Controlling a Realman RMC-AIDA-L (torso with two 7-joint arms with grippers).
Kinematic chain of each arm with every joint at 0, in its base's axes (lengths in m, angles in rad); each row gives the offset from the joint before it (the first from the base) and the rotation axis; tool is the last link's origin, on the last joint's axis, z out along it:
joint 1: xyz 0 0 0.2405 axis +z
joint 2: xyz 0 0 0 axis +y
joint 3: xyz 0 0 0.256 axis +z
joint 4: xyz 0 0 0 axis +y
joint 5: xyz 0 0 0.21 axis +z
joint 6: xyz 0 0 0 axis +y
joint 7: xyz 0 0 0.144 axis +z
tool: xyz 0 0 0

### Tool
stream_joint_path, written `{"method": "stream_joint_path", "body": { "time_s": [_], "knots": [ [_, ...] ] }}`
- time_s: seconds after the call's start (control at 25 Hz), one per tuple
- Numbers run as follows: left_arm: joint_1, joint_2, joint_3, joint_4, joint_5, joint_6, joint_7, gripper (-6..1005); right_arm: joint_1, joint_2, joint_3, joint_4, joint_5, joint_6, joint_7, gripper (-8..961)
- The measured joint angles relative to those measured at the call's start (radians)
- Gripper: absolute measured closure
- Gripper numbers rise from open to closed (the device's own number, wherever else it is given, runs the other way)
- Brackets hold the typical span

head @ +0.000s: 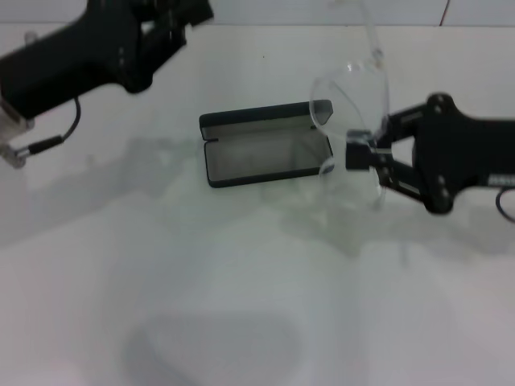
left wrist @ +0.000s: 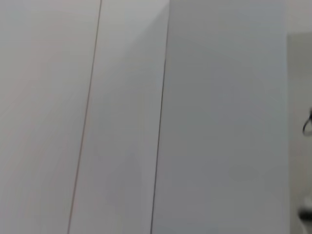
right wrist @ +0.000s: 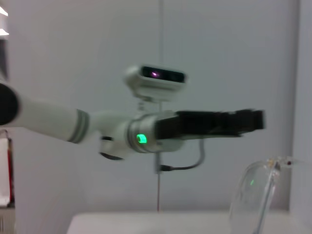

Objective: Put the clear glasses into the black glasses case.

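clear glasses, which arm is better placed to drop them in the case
Right. The right claw already grips the clear glasses beside the open black glasses case. The left claw is raised far back.

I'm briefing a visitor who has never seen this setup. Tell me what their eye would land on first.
First, the clear glasses, held in the air by the right gripper, its jaws shut on them, just beyond the right end of the black glasses case. That case lies open mid-table, its grey lining showing. The left gripper is raised at the back, left of centre, away from the action.
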State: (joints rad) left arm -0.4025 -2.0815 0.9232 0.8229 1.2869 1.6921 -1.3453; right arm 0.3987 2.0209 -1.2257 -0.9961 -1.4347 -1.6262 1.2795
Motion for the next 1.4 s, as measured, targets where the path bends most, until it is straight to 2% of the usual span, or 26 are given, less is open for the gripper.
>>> {"method": "stream_joint_path", "body": {
  "time_s": [0.12,0.32,0.56,1.0,1.4],
  "knots": [
    [-0.024,-0.002,0.019,0.033,-0.013,0.000,-0.036,797,0.002,-0.002,0.002,0.100,0.027,-0.042,-0.149,838],
    [-0.093,-0.003,0.101,0.030,-0.015,-0.005,-0.080,906,0.007,0.001,-0.029,0.174,0.022,-0.048,-0.299,838],
    [-0.153,-0.003,0.184,0.002,-0.007,-0.015,-0.101,943,0.007,0.004,-0.077,0.196,0.026,-0.015,-0.382,838],
    [-0.161,-0.004,0.228,-0.012,0.052,-0.029,-0.123,943,0.026,0.007,-0.155,0.179,0.062,-0.015,-0.407,839],
    [-0.157,-0.005,0.263,-0.050,0.064,-0.028,-0.151,943,0.025,0.006,-0.161,0.152,0.077,-0.025,-0.407,839]
  ]
}}
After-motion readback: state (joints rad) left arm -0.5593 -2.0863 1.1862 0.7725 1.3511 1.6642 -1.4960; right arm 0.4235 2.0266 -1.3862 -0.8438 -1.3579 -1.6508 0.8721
